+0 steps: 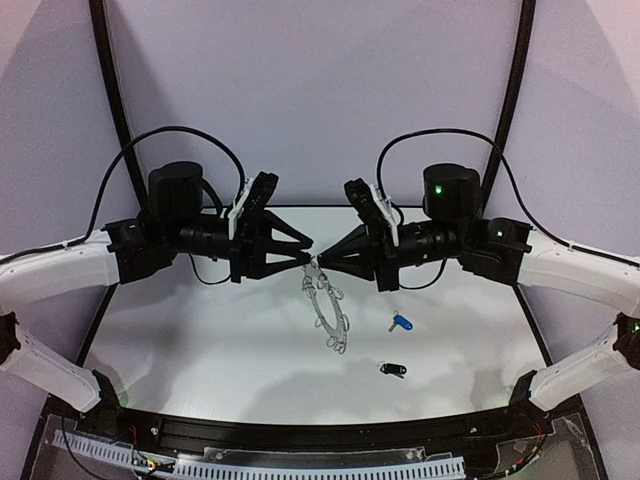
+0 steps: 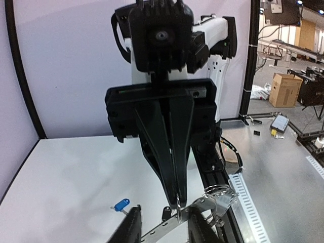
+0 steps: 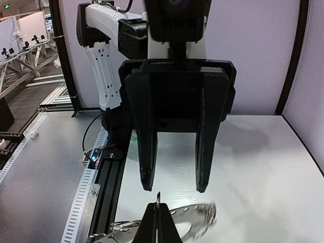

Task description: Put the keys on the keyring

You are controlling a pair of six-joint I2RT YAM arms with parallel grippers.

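Observation:
The keyring (image 1: 326,308), a large flat grey ring fringed with wire loops, hangs tilted above the table at centre. My right gripper (image 1: 323,262) is shut on the ring's top edge; in the right wrist view (image 3: 158,206) the closed fingertips pinch a thin metal edge, with the ring (image 3: 205,215) blurred below. My left gripper (image 1: 306,252) is open, facing the right one, its fingers either side of the ring's band (image 2: 162,230). The blue-headed key (image 1: 400,322) and the black-headed key (image 1: 392,369) lie on the table, below and right of the ring. Both show in the left wrist view (image 2: 120,204) (image 2: 165,212).
The white table (image 1: 200,340) has a black rail (image 1: 300,438) along its near edge. White curtain walls with black poles (image 1: 112,90) surround it. A bunch of wire loops (image 2: 218,195) dangles from the ring's lower part.

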